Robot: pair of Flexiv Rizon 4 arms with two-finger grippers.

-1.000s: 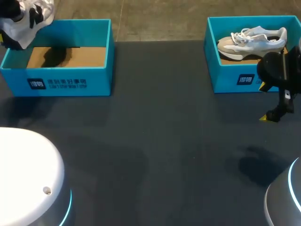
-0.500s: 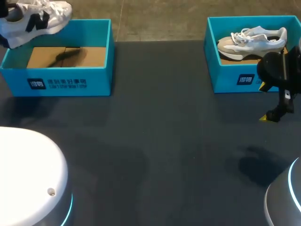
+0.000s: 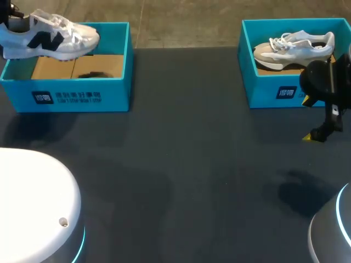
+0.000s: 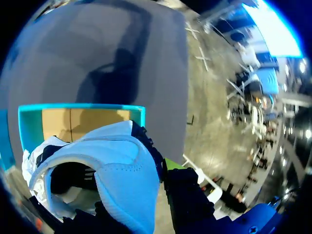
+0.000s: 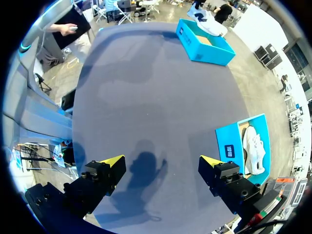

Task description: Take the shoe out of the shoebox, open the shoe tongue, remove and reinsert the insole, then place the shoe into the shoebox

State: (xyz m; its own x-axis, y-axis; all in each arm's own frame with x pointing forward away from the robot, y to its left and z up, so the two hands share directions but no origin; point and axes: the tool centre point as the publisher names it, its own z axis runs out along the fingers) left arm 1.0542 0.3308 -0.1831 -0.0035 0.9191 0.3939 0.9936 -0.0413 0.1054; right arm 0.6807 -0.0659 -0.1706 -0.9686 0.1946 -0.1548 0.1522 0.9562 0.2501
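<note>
Head view, table [image 3: 181, 164]: dark grey, matte surface with soft shadows; two blue shoeboxes stand at its far corners, well apart.
Left shoebox [image 3: 82, 96]: open top; bare brown cardboard floor with a small shadow on it.
White shoe [image 3: 49, 41]: dark mark on its side; held in the air over the far left part of the left shoebox, sole down, toe toward the table's middle.
Left end effector [image 4: 151, 209]: pinching the white shoe at its heel; one yellow tip shows beside the shoe.
Right shoebox [image 3: 263, 87]: open top; a pale grey shoe [image 3: 293, 46] lies inside, toe toward the left shoebox.
Right end effector [image 5: 161, 161]: fingers spread, nothing between them; hangs above bare table near the right shoebox's front wall, its shadow on the surface below.
</note>
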